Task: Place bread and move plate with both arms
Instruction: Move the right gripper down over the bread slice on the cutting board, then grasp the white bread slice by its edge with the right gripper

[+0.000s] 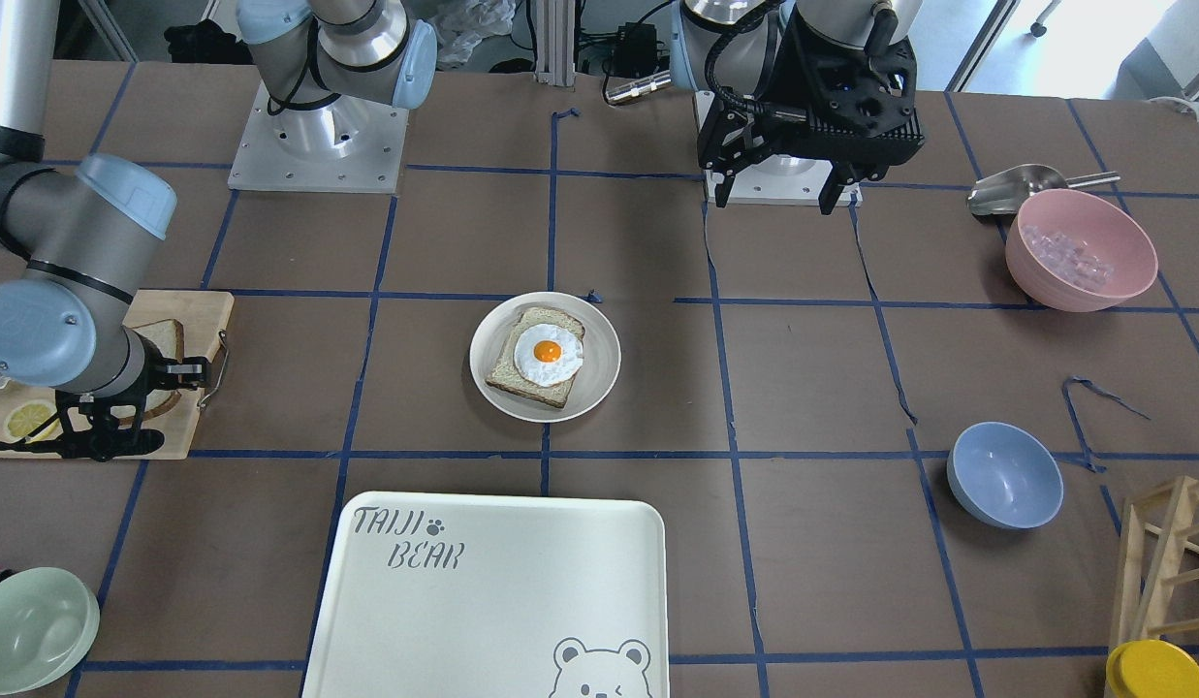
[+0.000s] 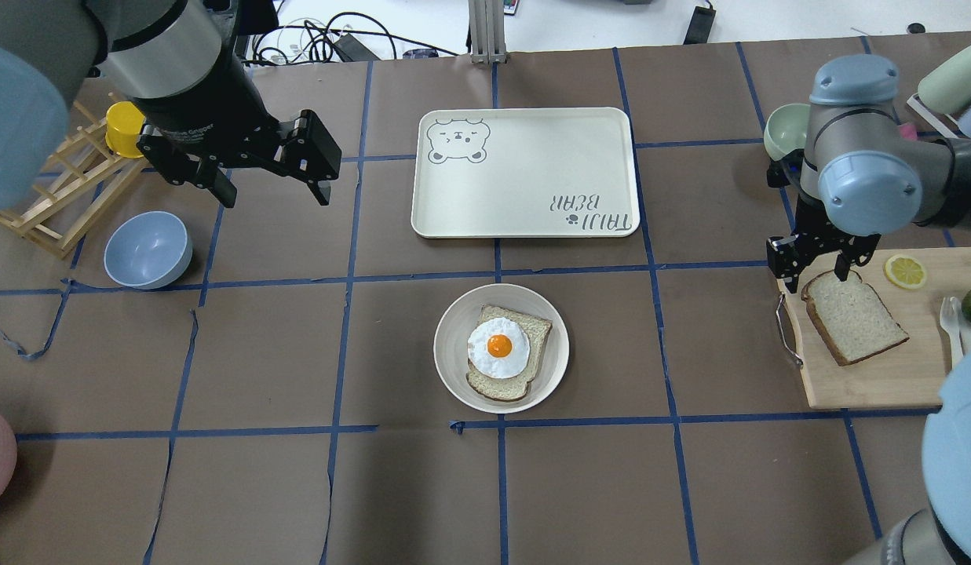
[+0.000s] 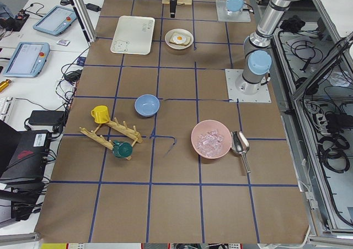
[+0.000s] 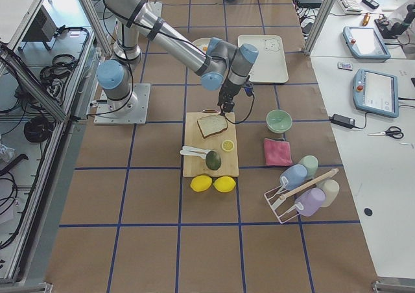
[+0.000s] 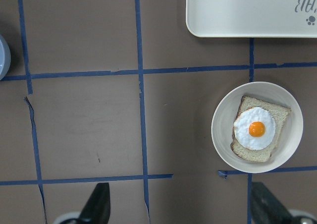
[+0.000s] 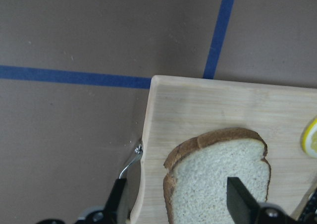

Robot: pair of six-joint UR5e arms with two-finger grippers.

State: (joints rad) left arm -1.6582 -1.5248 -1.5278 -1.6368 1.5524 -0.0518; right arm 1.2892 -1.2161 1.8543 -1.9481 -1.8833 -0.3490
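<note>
The plain bread lies flat on a wooden cutting board at the table's right; it also shows in the right wrist view. My right gripper hangs open just above the slice's rounded end, fingers straddling it, empty. The round cream plate sits mid-table and holds a bread slice with a fried egg. My left gripper is open and empty, high above the table's left half, far from the plate.
The bear-print tray lies beyond the plate. A blue bowl, a wooden rack and a yellow cup stand far left. A lemon slice and cutlery share the board. A pink bowl and a green bowl sit near the edges.
</note>
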